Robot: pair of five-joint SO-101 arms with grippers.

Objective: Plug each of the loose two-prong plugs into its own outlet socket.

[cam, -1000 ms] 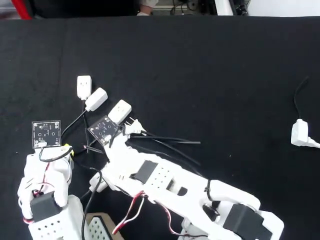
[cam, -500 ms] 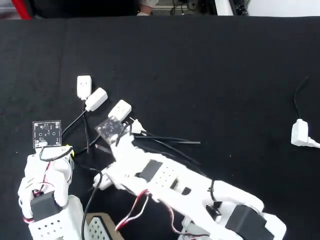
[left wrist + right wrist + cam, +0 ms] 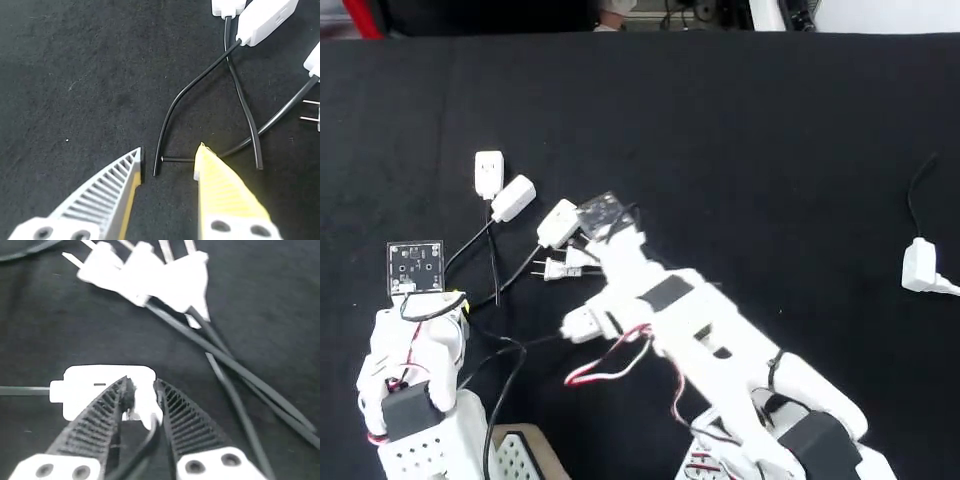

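Three white outlet sockets lie in a row on the black table: one, a second and a third. Loose white two-prong plugs rest just in front of the third. In the right wrist view my right gripper hangs directly over a socket. It is shut on a small white plug whose black cable trails back, and more plugs lie beyond. My left gripper stands open over bare cable ends, with sockets farther off.
Black cables cross the table between the sockets and my left arm. Another white socket lies at the far right with its cable. A tan object sits at the front edge.
My right arm has swung forward and to the right, from near the cables to just in front of the loose plugs. The loose plugs have not moved. The left arm stayed put.
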